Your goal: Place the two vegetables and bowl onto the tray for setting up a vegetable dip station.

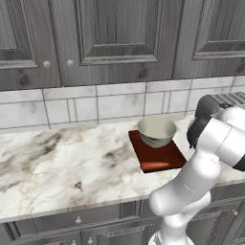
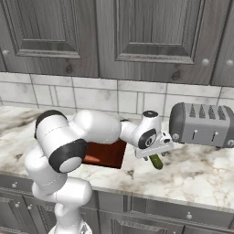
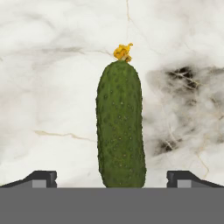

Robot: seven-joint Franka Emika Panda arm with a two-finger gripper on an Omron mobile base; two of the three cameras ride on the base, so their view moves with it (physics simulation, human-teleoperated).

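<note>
The gripper (image 3: 112, 179) hangs over the cucumber (image 3: 120, 127), jaws wide apart with the vegetable between them, nothing clamped – it lies on the marble counter (image 2: 201, 169) right of the tray (image 1: 165, 153), near the toaster (image 2: 203, 123); bowl (image 1: 156, 131) and carrot (image 1: 155, 165) sit on the tray

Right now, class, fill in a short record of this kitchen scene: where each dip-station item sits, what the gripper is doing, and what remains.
tray: on the marble counter, left of the toaster
bowl: on the tray's back part
carrot: on the tray's front edge
cucumber: lying on the counter, off the tray
gripper: open, above the cucumber, one fingertip either side
remaining: the cucumber
</note>
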